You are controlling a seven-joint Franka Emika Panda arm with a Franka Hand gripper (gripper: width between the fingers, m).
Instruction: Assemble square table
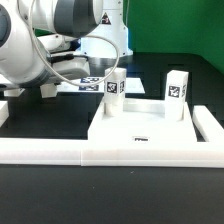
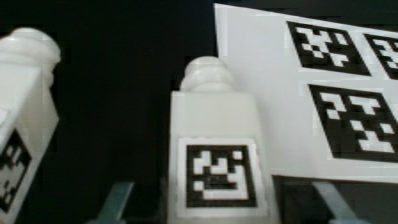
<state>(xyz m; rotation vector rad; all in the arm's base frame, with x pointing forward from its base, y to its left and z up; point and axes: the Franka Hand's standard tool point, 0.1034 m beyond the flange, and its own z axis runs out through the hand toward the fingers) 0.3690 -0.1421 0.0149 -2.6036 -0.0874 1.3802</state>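
Observation:
The white square tabletop (image 1: 160, 122) lies flat with its raised rim up, against the border rail. One white tagged leg (image 1: 114, 88) stands upright at its far corner on the exterior view's left. My gripper (image 1: 45, 83) is lowered over another leg, left of the tabletop. In the wrist view the leg (image 2: 217, 130) stands between my fingers (image 2: 119, 200), and my gripper (image 2: 222, 203) is closed on it. A second leg (image 1: 177, 92) stands upright at the far corner on the exterior view's right. The last leg shows at the wrist view's left.
The long white border rail (image 1: 100, 152) runs across the front and up both sides. The marker board (image 1: 88, 84) lies flat behind the tabletop; it shows in the wrist view (image 2: 338, 80) beside the leg. The arm's bulk fills the upper part of the exterior view's left.

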